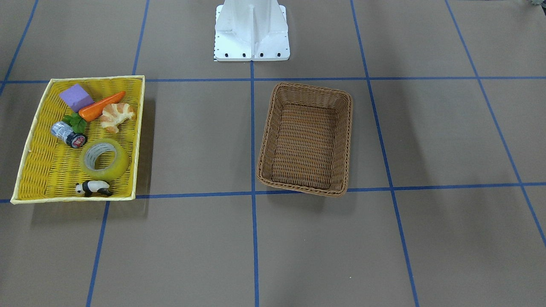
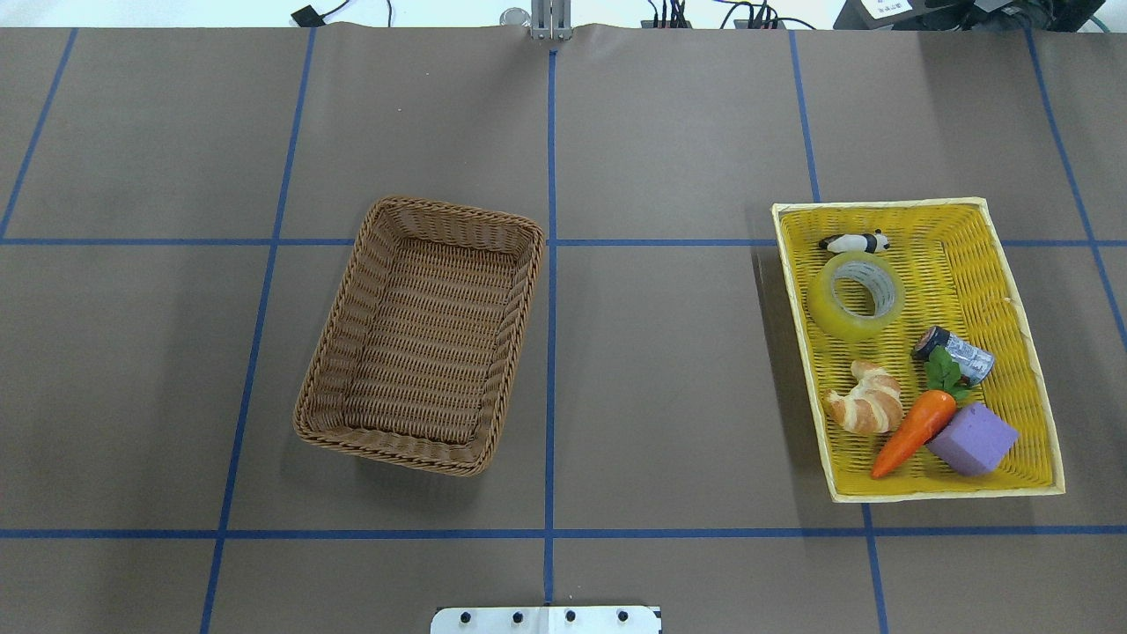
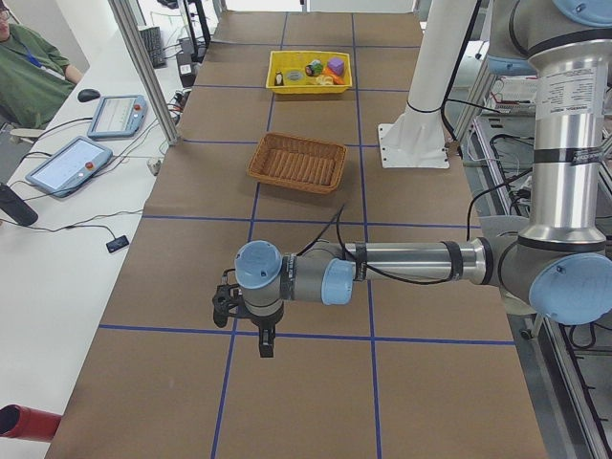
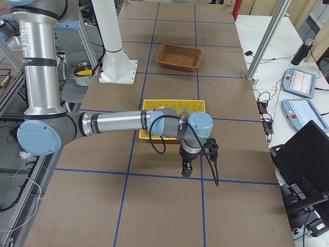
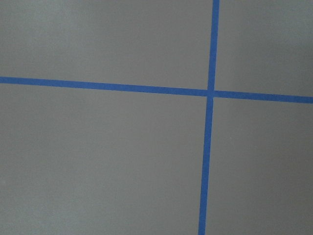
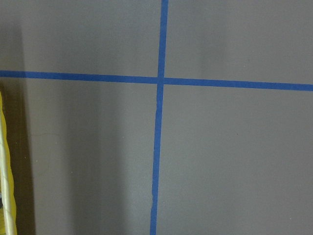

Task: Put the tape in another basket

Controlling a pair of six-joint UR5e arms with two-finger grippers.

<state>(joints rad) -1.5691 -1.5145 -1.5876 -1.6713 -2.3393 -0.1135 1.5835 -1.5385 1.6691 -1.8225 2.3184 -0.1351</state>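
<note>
Showing only in side views, left hand (image 3: 266, 344), right hand (image 4: 185, 170), openness untellable; tape (image 2: 856, 295) in yellow tray (image 2: 968, 264)

Your left arm (image 3: 402, 260) shows in the left-end view. Its upper link stands upright at 3 o'clock, and from the elbow the forearm runs level toward 9 o'clock. At the far end the wrist bends down, so the left gripper (image 3: 267, 342) hangs pointing to 6 o'clock. From that view you cannot tell whether its fingers are apart or together.

Your right arm (image 4: 118, 123) mirrors this in the right-end view. The upright link is at 9 o'clock, the forearm runs level toward 3 o'clock, and the wrist bends down. The right gripper (image 4: 184, 170) points to 6 o'clock, and its finger spacing is just as unreadable. Both wrist cameras look straight down.
</note>
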